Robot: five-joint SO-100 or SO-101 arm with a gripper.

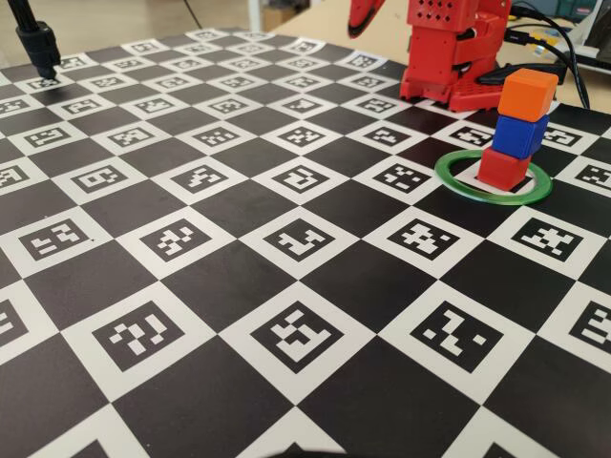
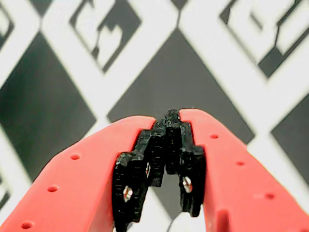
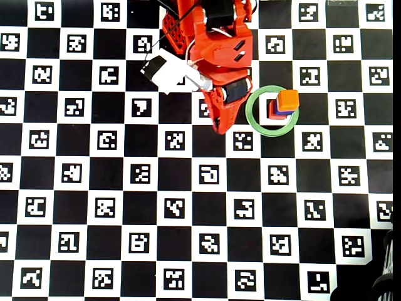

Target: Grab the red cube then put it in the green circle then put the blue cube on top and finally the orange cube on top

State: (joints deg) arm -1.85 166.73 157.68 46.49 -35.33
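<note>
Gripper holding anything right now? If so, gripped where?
Nothing. The gripper is shut and empty in the wrist view; the orange cube, blue cube and red cube stand stacked in the green circle.

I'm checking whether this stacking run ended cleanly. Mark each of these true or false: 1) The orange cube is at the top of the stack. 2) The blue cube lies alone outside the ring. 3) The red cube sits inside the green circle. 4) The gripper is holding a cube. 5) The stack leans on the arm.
1) True: the orange cube tops the stack.
2) False: the blue cube sits between orange and red.
3) True: the red cube rests inside the green circle.
4) False: the gripper is shut and empty.
5) False: the stack stands apart from the arm.
</note>
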